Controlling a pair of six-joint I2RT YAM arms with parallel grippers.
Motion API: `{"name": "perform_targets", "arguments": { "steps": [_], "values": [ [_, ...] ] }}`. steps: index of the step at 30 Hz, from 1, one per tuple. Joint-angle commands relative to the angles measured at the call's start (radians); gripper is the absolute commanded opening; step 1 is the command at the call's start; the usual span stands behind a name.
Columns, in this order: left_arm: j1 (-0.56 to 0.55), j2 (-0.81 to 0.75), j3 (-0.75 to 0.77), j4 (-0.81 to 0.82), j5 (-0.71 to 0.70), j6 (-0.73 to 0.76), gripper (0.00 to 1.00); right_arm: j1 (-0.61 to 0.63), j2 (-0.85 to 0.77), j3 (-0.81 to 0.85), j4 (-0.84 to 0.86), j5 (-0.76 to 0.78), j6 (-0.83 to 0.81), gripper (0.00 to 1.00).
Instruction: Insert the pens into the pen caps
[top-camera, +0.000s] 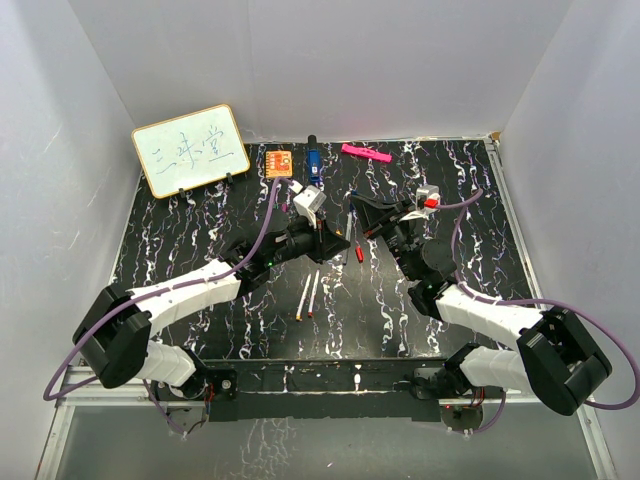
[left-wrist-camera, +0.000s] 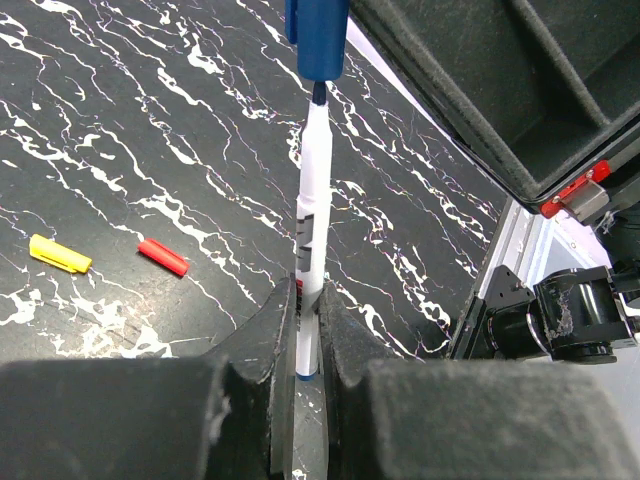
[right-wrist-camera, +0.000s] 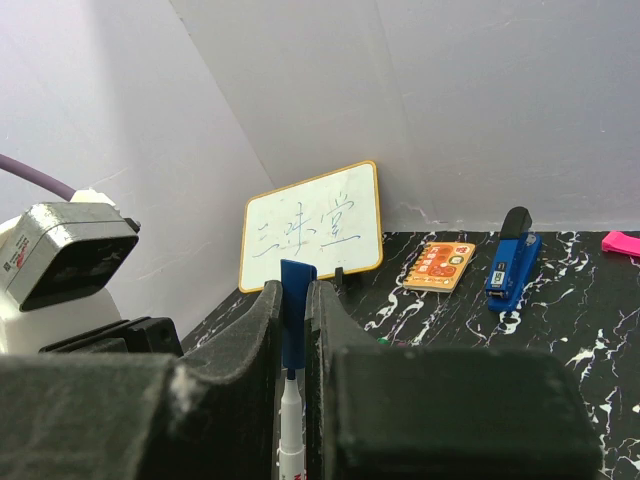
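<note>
Closest in, the left tool (left-wrist-camera: 308, 310) is pinching the lower end of a white pen (left-wrist-camera: 313, 200), its jaws standing narrow around the barrel. That pen is standing crosswise to the tool's jaws, and its blue nib is just meeting the mouth of a blue cap (left-wrist-camera: 318, 35); I cannot tell how far it is reaching inside. The right tool (right-wrist-camera: 296, 300) is gripping this blue cap tightly between narrow jaws, held above the counter (left-wrist-camera: 150, 120). By the left tool's fingertips, a yellow cap (left-wrist-camera: 60, 254) and a red cap (left-wrist-camera: 163, 257) are lying near each other on the counter. Two more pens (top-camera: 303, 298) are lying side by side behind the left tool, toward the arm bases. Beyond the right tool, a whiteboard (right-wrist-camera: 312, 225), an orange square (right-wrist-camera: 445, 266) and a blue stapler (right-wrist-camera: 512, 265) are sitting by the back wall.
</note>
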Motion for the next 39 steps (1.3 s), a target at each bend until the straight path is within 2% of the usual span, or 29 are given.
{"name": "perform_targets", "arguments": {
  "steps": [1,24,39],
  "values": [
    [-0.005,-0.015,0.039,0.027,0.004,0.004,0.00,0.000,-0.006,0.002,0.040,-0.014,0.007,0.00],
    [-0.005,-0.006,0.034,0.024,-0.023,0.015,0.00,0.000,-0.026,-0.006,-0.006,-0.028,0.009,0.00],
    [-0.004,-0.080,0.045,0.081,-0.050,-0.018,0.00,0.000,-0.013,0.007,-0.062,-0.073,0.006,0.00]
  ]
}}
